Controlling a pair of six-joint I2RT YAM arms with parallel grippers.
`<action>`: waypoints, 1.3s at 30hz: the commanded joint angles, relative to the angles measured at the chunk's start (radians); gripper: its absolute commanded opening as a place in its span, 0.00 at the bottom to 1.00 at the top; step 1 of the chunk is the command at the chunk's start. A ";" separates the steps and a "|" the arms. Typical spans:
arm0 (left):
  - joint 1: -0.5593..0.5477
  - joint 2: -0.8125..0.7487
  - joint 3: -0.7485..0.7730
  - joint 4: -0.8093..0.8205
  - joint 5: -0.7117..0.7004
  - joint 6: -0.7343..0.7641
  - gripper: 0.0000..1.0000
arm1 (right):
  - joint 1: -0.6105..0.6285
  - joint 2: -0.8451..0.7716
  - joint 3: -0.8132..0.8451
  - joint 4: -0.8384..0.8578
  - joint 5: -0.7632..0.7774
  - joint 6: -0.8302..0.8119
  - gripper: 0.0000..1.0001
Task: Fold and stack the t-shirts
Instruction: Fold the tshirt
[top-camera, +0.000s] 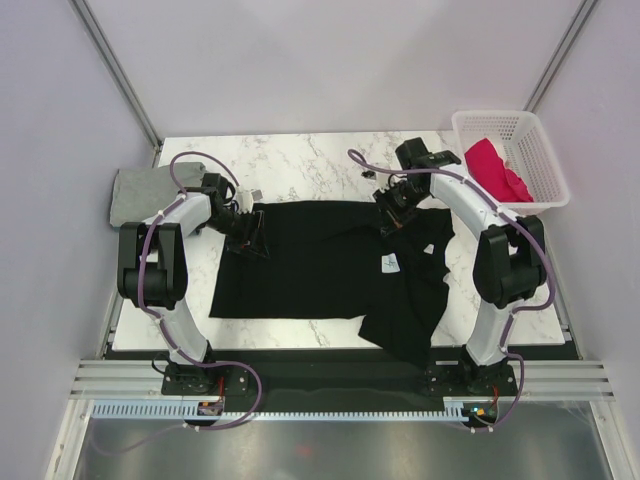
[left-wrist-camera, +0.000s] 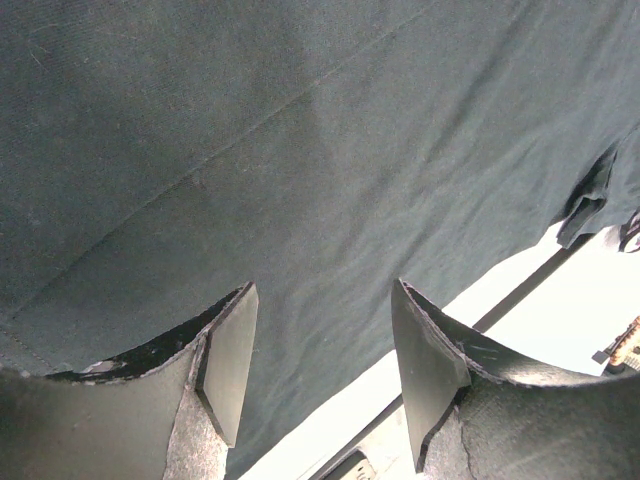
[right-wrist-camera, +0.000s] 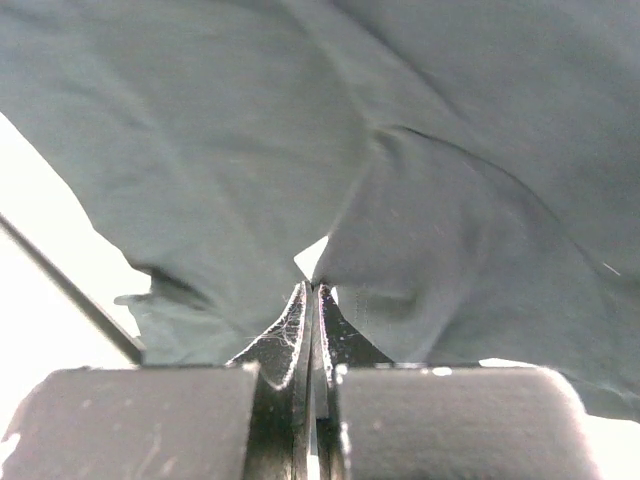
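Note:
A large black t-shirt (top-camera: 320, 265) with a small white neck label (top-camera: 389, 262) lies spread on the marble table (top-camera: 300, 160), its right side bunched and hanging over the near edge. My left gripper (top-camera: 250, 238) is open over the shirt's far left corner; in the left wrist view (left-wrist-camera: 324, 288) the cloth (left-wrist-camera: 300, 130) lies below the parted jaws. My right gripper (top-camera: 390, 222) is shut on the shirt's upper layer near the collar; in the right wrist view (right-wrist-camera: 311, 285) the cloth (right-wrist-camera: 200, 130) tents from its tips. A grey t-shirt (top-camera: 140, 190) lies folded at the far left.
A white lattice basket (top-camera: 545, 150) stands at the far right corner with a crimson-pink t-shirt (top-camera: 495, 168) in it. Grey walls close in on both sides.

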 joint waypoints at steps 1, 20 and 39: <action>-0.004 -0.018 0.020 0.008 0.019 -0.030 0.63 | 0.041 -0.022 -0.015 -0.047 -0.100 -0.011 0.00; 0.012 0.055 0.240 -0.047 -0.012 -0.009 0.63 | -0.253 0.082 0.120 0.071 -0.049 0.116 0.37; 0.027 0.444 0.622 -0.112 -0.104 -0.009 0.63 | -0.355 0.320 0.124 0.114 0.120 0.162 0.35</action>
